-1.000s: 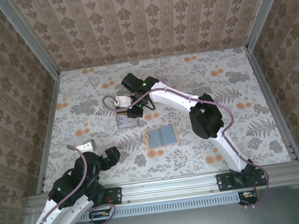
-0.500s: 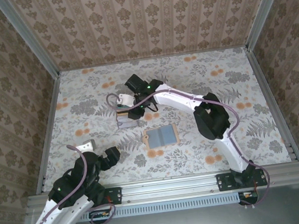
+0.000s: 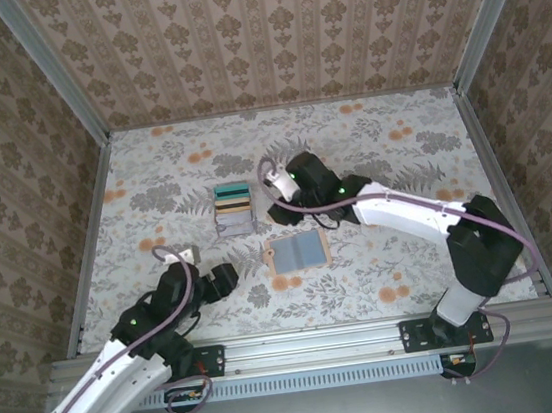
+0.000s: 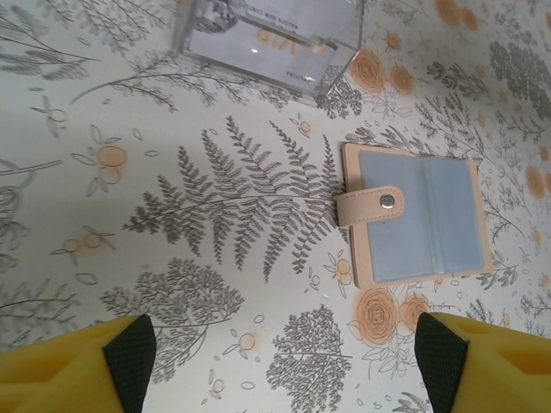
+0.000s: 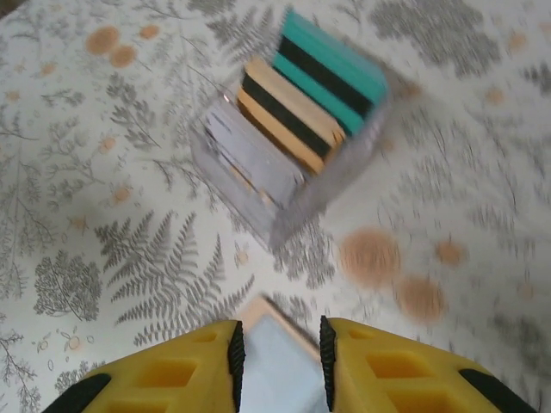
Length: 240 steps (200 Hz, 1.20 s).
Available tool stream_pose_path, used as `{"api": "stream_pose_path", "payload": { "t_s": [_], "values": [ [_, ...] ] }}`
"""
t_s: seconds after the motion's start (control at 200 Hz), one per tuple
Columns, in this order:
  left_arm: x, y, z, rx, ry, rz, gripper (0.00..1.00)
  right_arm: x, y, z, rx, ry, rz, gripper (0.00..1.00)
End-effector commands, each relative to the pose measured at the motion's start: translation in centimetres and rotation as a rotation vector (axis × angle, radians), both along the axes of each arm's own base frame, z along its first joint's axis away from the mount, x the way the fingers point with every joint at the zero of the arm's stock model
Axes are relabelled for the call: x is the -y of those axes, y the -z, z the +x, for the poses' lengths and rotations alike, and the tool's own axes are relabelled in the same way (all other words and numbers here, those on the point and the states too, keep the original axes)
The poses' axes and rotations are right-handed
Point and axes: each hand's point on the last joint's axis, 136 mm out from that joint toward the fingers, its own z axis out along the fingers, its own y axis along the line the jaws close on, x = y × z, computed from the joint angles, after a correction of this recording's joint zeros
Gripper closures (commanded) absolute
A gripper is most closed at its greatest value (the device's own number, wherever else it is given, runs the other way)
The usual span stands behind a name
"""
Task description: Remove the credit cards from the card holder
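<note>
A small flat bifold card holder of matt tan leather-like material shows glossy grey-blue plastic sleeves and a polished metal snap. Smooth teal, yellow and grey plastic cards stand in a shiny clear plastic box on a matt floral-printed table covering.

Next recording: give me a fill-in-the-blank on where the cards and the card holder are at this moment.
1. The card holder lies ___ on the table, grey-blue inner face up.
2. In the clear box, the yellow card stands between the teal card and the ___ one.
3. Of the three credit cards, the ___ one is farthest from the card holder.
Missing words: open; grey; teal.
</note>
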Motion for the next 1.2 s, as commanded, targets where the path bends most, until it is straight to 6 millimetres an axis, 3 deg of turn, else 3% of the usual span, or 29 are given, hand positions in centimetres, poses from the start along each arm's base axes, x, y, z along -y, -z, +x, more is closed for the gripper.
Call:
{"api": "stream_pose_path", "payload": {
  "t_s": [0.0, 0.205, 0.215, 0.3, 0.41, 0.575, 0.785, 1.08, 1.195],
  "values": [
    [2.1, -0.8, 0.7, 0.023, 0.035, -0.070, 0.19, 2.6, 0.2, -0.3, -0.011, 0.170, 0.067, 0.67],
    [4.6, -0.5, 1.3, 0.011, 0.080, -0.068, 0.34, 6.6, 4.7, -2.8, -0.108, 0.307, 0.040, 0.68],
    [4.8, -0.5, 1.4, 0.012, 0.083, -0.069, 0.35, 6.7, 4.1, -2.9, -0.100, 0.310, 0.056, 0.68],
    [6.4, -0.2, 1.6, 0.002, 0.116, -0.056, 0.49, 7.4, 5.3, -3.7, -0.141, 0.345, 0.076, 0.74],
    [8.8, 0.4, 1.9, -0.017, 0.166, -0.026, 0.74, 7.9, 7.4, -4.5, -0.204, 0.386, 0.079, 0.83],
    [12.3, 1.7, 2.2, -0.051, 0.237, 0.028, 0.93, 8.9, 10.7, -5.4, -0.271, 0.442, 0.039, 0.91],
    [14.3, 4.6, 2.9, -0.119, 0.263, 0.109, 1.00, 10.0, 12.8, -6.5, -0.322, 0.491, 0.028, 0.97],
    [13.0, 8.0, 3.0, -0.223, 0.202, 0.238, 1.00, 10.3, 13.6, -7.1, -0.342, 0.499, 0.022, 0.99],
    [13.5, 9.4, 2.6, -0.253, 0.215, 0.239, 1.00, 10.1, 13.8, -7.1, -0.350, 0.494, 0.022, 0.99]
  ]
}}
